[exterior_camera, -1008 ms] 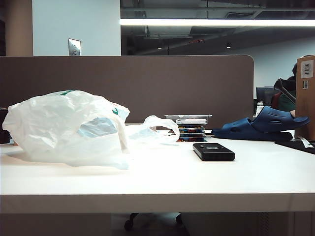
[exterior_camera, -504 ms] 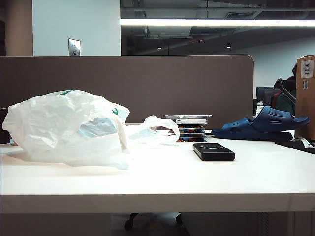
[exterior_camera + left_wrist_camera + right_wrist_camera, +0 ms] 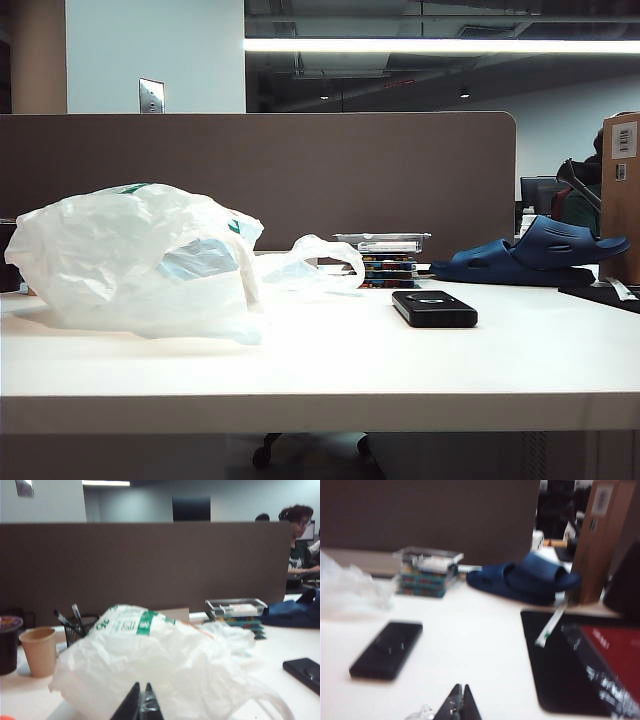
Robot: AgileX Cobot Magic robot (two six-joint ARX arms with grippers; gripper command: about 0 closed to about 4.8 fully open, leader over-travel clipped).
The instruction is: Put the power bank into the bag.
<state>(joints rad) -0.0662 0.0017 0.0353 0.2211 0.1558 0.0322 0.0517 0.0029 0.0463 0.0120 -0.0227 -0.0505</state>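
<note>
thin white plastic, crinkled and slumped, the bag [image 3: 140, 262] lies on the table [image 3: 330, 365] with one loop handle [image 3: 325, 262] trailing toward the power bank [image 3: 434, 309], probably so the mouth can be found and lifted from that side. the power bank lies flat and untouched, well apart from the bag, with a stack of colourful cases [image 3: 388, 270] just behind it and a dark blue slipper [image 3: 530, 256] beyond that. the left gripper [image 3: 140, 707] hangs near the bag, fingertips pressed together and holding nothing. the right gripper [image 3: 458, 704] sits a little back from the power bank, likewise closed and empty (neither shows in the exterior view). nothing of the task looks started; each arm seems set before its own object.
</note>
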